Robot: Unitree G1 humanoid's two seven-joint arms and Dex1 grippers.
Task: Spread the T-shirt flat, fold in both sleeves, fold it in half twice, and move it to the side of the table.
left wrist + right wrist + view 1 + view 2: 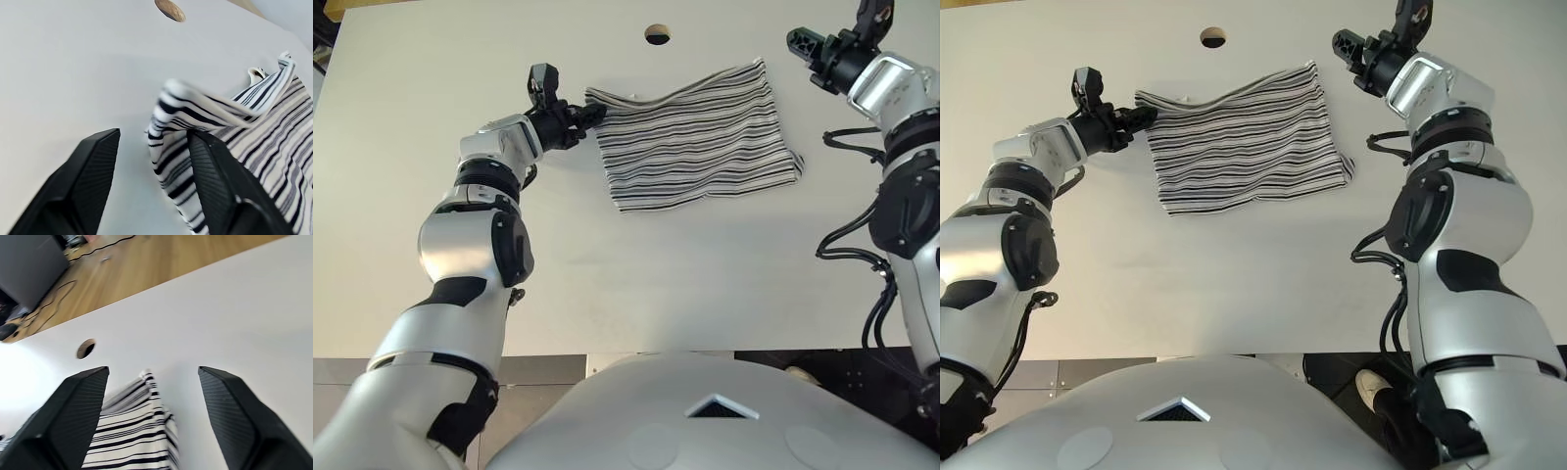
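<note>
The black-and-white striped T-shirt (695, 137) lies folded into a rough rectangle on the far middle of the white table (636, 284). My left gripper (585, 116) is at the shirt's far left corner, low over the table. In the left wrist view that gripper (154, 134) is open, and the rumpled corner of the T-shirt (205, 112) lies between its fingers and against one finger (215, 181). My right gripper (806, 46) hovers just beyond the shirt's far right corner. It is open (152, 369), raised off the cloth, with the striped corner (142, 431) below it.
A round cable hole (657, 34) sits in the table just beyond the shirt. Bare tabletop stretches in front of the shirt to the near edge (636, 351) and out to both sides. A wooden tabletop lies past the far edge.
</note>
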